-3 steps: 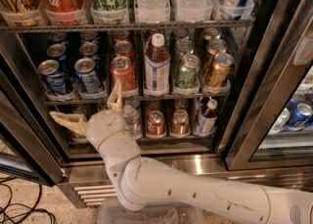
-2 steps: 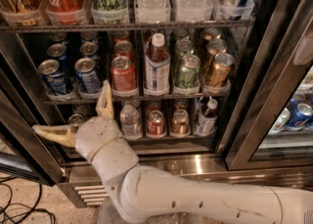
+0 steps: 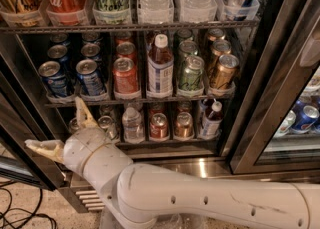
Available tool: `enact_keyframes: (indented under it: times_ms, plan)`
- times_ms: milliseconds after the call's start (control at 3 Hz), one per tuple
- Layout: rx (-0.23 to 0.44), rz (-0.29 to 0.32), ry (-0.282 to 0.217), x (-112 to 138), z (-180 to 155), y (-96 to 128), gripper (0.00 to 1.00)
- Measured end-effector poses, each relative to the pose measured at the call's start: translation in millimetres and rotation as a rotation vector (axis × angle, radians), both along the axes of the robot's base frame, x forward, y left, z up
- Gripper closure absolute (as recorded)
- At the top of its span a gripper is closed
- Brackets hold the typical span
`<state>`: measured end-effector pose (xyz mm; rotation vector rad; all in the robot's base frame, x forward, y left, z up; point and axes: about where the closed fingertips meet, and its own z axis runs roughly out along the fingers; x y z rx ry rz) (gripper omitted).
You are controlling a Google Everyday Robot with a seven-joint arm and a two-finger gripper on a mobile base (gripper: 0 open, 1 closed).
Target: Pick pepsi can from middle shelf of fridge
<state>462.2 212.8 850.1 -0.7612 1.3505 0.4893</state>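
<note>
Pickup lies ahead of you: your hand (image 3: 54,123), spread and empty, hangs below the middle shelf (image 3: 165,100) at its front-left corner, pepsi can (image 3: 91,77) untouched.

Gripper (image 3: 52,121) shifted left and slightly lower, upper jaw now under the pepsi can (image 3: 90,77), off the red can (image 3: 125,75)

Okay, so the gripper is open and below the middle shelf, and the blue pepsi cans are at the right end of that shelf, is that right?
Not quite. The camera view shows the blue pepsi cans at the left end of the middle shelf; gold cans hold the right end. The rest stands: the gripper is open and below that shelf.
</note>
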Motion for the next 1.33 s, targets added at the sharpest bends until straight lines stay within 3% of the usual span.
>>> enact_keyframes:
  times_ms: [333, 667, 1000, 1333]
  plan:
    - [-0.057, 0.037, 0.044, -6, -9, 8, 0.17]
    - [-0.068, -0.003, 0.092, 5, -23, 2, 0.14]
    - [-0.023, -0.110, 0.114, 23, -29, -13, 0.11]
    - [0.050, -0.227, 0.080, 43, -24, -29, 0.14]
